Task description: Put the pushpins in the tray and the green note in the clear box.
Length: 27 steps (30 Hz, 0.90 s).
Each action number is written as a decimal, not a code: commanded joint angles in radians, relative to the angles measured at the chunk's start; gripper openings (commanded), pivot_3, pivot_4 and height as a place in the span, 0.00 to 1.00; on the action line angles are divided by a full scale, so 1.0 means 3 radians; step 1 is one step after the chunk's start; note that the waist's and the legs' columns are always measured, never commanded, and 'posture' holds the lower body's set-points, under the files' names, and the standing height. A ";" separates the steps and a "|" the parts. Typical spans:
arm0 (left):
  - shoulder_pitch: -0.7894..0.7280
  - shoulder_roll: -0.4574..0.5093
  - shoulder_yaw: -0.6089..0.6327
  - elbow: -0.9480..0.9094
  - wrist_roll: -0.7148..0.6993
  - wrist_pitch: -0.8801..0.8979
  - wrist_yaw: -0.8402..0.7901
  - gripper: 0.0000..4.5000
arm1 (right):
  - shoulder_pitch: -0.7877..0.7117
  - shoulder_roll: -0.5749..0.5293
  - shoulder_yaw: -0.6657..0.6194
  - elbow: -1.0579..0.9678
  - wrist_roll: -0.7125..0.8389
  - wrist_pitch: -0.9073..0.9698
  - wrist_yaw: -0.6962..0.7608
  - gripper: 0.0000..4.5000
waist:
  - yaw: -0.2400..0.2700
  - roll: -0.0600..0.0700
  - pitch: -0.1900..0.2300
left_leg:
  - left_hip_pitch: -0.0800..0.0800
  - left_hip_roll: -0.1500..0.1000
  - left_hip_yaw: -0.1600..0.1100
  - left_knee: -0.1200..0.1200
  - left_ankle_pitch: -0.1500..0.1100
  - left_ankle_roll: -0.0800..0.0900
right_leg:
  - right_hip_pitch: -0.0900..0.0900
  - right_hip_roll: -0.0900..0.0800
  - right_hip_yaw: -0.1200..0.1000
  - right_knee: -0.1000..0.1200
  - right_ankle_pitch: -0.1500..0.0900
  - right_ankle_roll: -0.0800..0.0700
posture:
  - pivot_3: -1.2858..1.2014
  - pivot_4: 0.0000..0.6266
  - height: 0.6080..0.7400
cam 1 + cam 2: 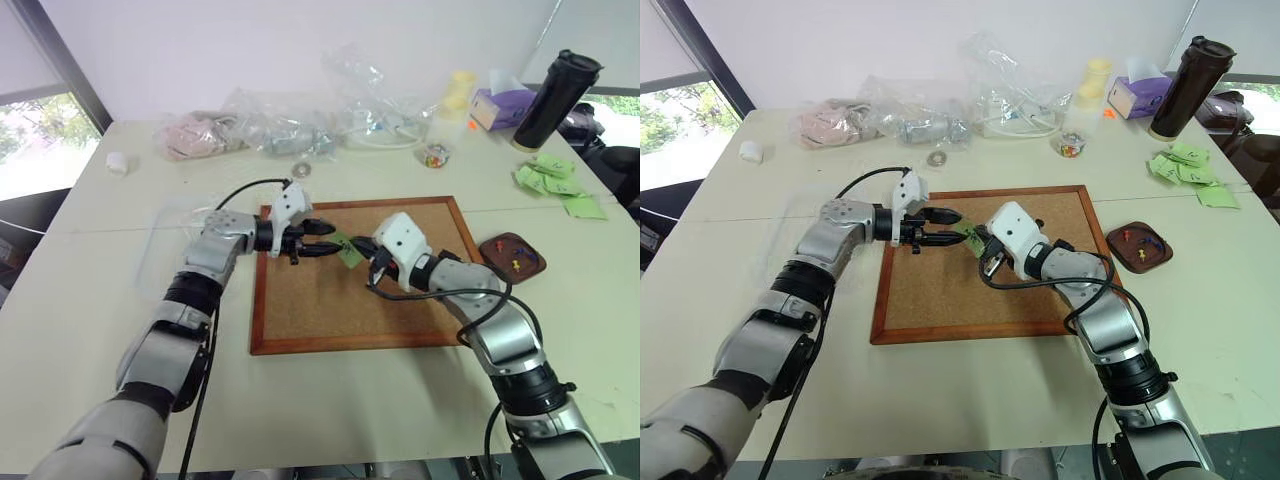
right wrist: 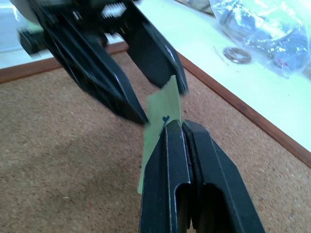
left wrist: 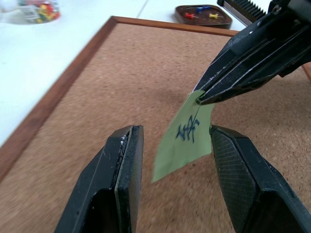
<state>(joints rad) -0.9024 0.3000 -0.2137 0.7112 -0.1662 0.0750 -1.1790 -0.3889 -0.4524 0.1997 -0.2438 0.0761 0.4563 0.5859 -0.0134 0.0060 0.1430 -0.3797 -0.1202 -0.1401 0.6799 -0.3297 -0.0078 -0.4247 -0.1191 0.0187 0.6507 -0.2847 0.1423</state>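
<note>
Near frame centre, over my wood-framed cork board (image 1: 330, 300), right gripper (image 2: 181, 125) jaws pinch the small light-green paper note (image 3: 183, 138). Left gripper (image 3: 176, 141) jaws stand apart around it. Small reddish-brown tray (image 1: 512, 254) with pushpins (image 1: 516, 250) lies right.

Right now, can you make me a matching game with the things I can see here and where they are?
Things:
1. green note
2. pushpins
3. right pincer
4. left pincer

Places or states:
A. lying in the brown tray
B. open, one finger on each side of the note
C. pinched above the cork board
D. shut on the note's corner

Pairs: 1-C, 2-A, 3-D, 4-B
</note>
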 commanded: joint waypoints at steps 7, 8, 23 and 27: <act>-0.0273 -0.0141 0.0037 0.0386 0.0151 -0.0366 -0.0134 0.49 | 0.0018 -0.0015 0.0014 -0.0249 -0.0018 0.0060 0.0039 0.00 | -0.0003 0.0000 0.0000 | -0.0003 0.0000 0.0000 0.0001 0.0000 0.0000 | -0.0003 0.0000 0.0000 0.0001 0.0000 0.0001 | 0.52 0.24 0.93; -0.0276 -0.0145 0.0047 0.0390 0.0151 -0.0371 -0.0152 0.43 | 0.0019 -0.0016 0.0010 -0.0250 -0.0019 0.0063 0.0038 0.00 | -0.0003 0.0000 0.0000 | -0.0003 0.0000 0.0000 0.0001 0.0000 0.0000 | -0.0004 0.0000 0.0000 0.0001 0.0000 0.0001 | 0.52 0.24 0.93; 0.0038 0.0202 0.0247 -0.0545 0.0006 0.0151 -0.0080 0.01 | 0.0184 -0.0226 -0.0751 -0.0648 0.0602 0.0711 0.0171 0.00 | -0.0002 0.0000 0.0000 | -0.0010 0.0000 -0.0003 0.0004 0.0000 0.0000 | -0.0008 -0.0001 0.0000 0.0003 0.0001 0.0001 | 0.52 0.24 0.93; 0.0247 0.0327 0.0473 -0.1147 -0.0177 0.0568 0.0179 0.01 | 0.0323 -0.0357 -0.1201 -0.0849 0.1147 0.1136 0.0346 0.00 | 0.0000 0.0000 0.0000 | -0.0010 0.0000 -0.0005 0.0004 0.0000 0.0000 | -0.0008 -0.0001 0.0000 0.0004 0.0001 0.0001 | 0.52 0.24 0.93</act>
<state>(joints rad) -0.8298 0.3894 -0.1249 0.4689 -0.1691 0.1874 -1.1634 -0.2956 -0.5434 -0.1050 -0.4345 0.3386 0.7560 0.6609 -0.0133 0.0059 0.1429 -0.3830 -0.1201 -0.1416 0.6811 -0.3297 -0.0078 -0.4272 -0.1193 0.0187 0.6519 -0.2845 0.1426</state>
